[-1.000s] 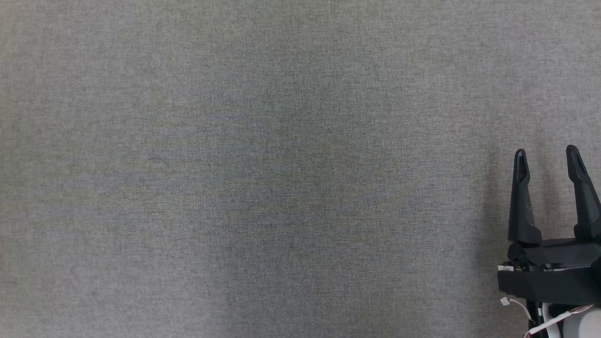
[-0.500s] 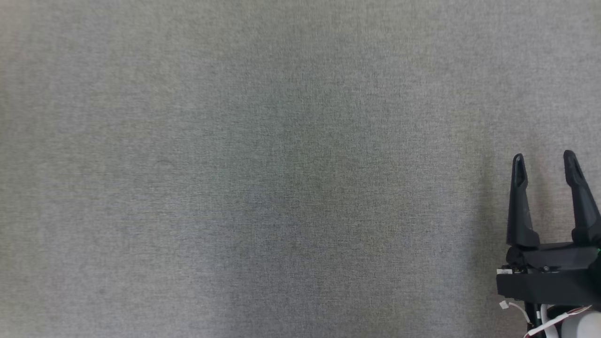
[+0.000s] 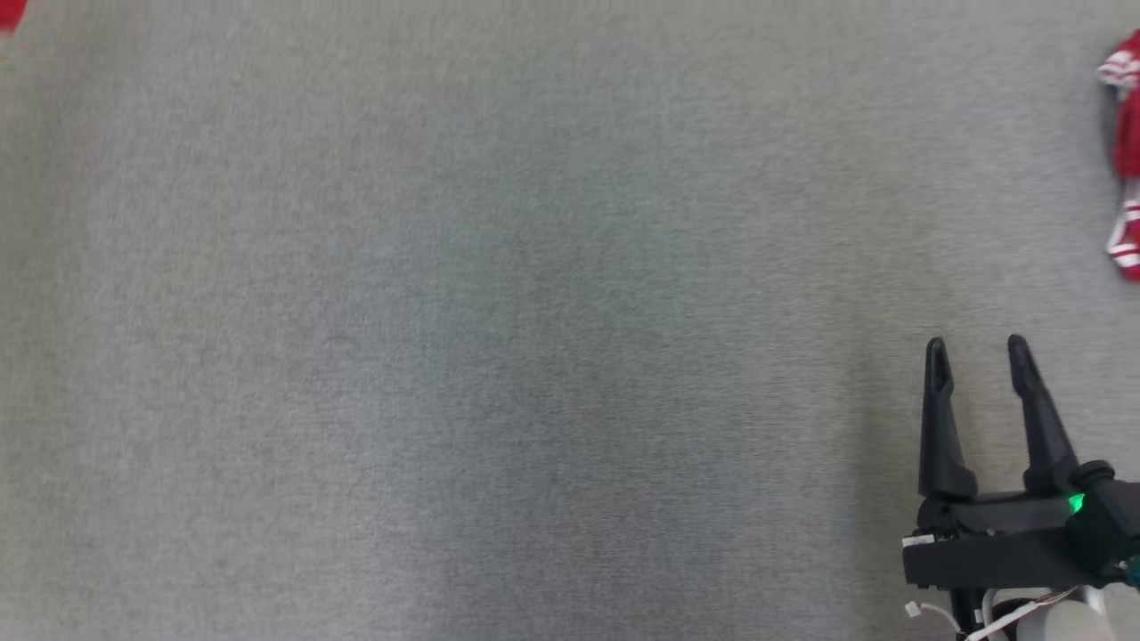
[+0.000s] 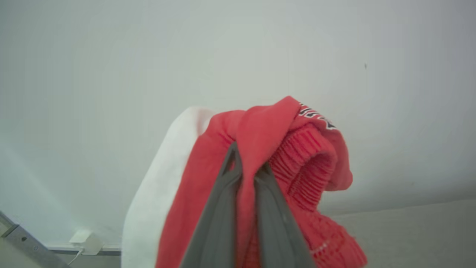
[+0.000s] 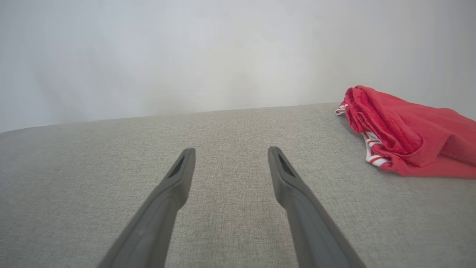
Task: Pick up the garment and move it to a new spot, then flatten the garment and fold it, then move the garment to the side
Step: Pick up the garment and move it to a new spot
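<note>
Pinching the bunched, red ribbed garment (image 4: 305, 160) is the left hand (image 4: 248, 158); right hand (image 3: 976, 344) open.

There's the right gripper (image 3: 976, 343): two long black fingers (image 3: 940, 427), tapered, each tip slotted. Behind the jaws sits a blocky black housing (image 3: 989, 543) with a green light (image 3: 1078, 504) glowing (tiny, bright). Behind that, a thin white cable (image 3: 931, 612) and a pale forearm (image 3: 1060, 626). The left gripper (image 4: 248, 160) has matching dark grey fingers.

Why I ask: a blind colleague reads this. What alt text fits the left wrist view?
The left tool is shut on a fold of a bunched red garment with a ribbed cuff and a white part. Behind it is a pale wall, with a grey surface at lower right.
</note>
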Controlling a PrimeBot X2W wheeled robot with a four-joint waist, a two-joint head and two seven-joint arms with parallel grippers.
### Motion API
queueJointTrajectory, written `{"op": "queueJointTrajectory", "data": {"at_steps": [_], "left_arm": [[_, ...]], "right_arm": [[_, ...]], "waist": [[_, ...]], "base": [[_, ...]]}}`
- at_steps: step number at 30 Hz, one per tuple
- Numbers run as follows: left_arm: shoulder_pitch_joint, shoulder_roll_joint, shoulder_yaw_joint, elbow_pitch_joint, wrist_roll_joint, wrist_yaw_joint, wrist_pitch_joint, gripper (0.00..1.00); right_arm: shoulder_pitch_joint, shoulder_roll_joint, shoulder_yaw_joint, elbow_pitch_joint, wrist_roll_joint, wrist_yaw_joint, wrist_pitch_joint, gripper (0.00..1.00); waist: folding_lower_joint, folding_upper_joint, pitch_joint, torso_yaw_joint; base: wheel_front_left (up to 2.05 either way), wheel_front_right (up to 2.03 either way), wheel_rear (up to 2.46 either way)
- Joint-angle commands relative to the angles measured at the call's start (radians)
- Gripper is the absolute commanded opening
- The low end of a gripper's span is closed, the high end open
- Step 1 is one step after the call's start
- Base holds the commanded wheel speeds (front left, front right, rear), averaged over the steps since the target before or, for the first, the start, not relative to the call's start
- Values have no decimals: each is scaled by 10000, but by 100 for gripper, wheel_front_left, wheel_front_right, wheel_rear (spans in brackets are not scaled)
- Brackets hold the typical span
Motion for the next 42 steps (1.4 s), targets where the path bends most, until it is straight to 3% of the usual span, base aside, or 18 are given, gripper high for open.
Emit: {"op": "queueJointTrajectory", "data": {"at_steps": [1,7,18,25,33,42], "left_arm": [[-119,15,-87,-152,119,28,-24,0],[-537,-207,-740,-1503,178,28,359,0],[243,-1705,-1502,-3708,-53,434,1053,0],[1589,-2722,-2044,-4526,-322,862,959,0],[3892,-3161,-2530,-4652,-543,1402,444,0],[5797,-3708,-3218,-3821,-630,1361,-6,0]], "right_arm": [[84,17,-1,77,96,2,-62,100],[253,15,207,777,694,2,-254,100],[630,18,263,847,1292,2,-267,100],[732,18,337,811,1383,2,-268,100],[604,17,620,908,1505,2,-255,100],[534,16,728,1020,1544,2,-254,100]], "waist": [[1,0,-485,-505],[1,0,-1162,-1632],[1,0,-1715,-3275],[1,0,-1791,-3530],[1,0,-1742,-3585],[1,0,-1616,-3552]], "base": [[0,0,0],[0,0,0],[0,0,0],[0,0,0],[0,0,0],[0,0,0]]}}
